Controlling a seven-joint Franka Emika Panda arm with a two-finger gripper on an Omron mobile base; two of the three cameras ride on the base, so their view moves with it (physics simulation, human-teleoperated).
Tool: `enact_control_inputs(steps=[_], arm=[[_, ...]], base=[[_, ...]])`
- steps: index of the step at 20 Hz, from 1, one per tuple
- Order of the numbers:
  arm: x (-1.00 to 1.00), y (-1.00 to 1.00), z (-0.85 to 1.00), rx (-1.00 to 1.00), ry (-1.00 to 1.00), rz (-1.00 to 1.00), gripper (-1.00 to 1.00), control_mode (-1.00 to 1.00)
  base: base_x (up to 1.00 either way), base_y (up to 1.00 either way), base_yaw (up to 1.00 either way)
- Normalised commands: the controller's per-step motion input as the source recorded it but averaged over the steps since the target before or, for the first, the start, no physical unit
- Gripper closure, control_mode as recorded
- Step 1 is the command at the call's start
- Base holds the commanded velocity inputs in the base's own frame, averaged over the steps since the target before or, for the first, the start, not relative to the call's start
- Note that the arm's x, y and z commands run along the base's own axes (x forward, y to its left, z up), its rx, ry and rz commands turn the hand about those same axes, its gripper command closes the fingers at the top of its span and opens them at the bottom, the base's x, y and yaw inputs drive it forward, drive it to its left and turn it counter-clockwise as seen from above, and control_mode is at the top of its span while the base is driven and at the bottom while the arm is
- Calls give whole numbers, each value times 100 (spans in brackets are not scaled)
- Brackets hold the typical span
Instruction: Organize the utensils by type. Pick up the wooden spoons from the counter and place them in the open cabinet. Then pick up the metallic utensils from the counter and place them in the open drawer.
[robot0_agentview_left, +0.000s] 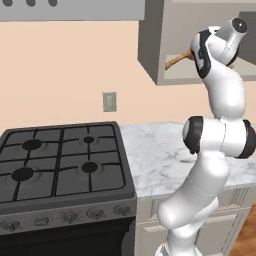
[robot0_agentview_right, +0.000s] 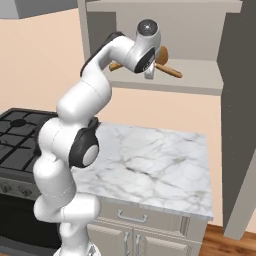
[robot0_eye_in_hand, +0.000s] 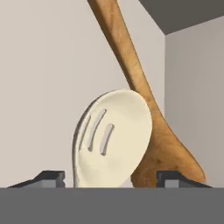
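The white arm is reaching up into the open cabinet, a plain grey box with flat matte walls and a pale shelf. Its gripper is standing with the two dark finger tips spread wide apart, gripping nothing; a pale slotted spoon and the wooden spoon are showing between and beyond them.

The wooden spoon is lying on the cabinet shelf. Seen from the hand, its orange-brown grain is running along a straight tapered handle that is widening into a rounded bowl. In the right base view its handle is poking out on the left side of the wrist; in the left base view one end is sticking out leftward inside the cabinet.

The cream slotted spoon, smooth and oval with three narrow slits, is overlapping the wooden spoon's bowl.

Below, the white grey-veined marble counter is sitting beside a black gas stove.
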Motion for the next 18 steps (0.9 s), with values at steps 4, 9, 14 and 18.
enact_control_inputs(steps=[4,9,14,18], arm=[[43,0,-29,-8,-6,5,-100,-100],[-11,0,-10,-9,-14,16,-100,-100],[-10,0,-11,-13,-3,17,-100,-100],[-1,0,-2,-13,0,18,-100,-100]], base=[[0,0,0],[0,0,0],[0,0,0],[0,0,0]])
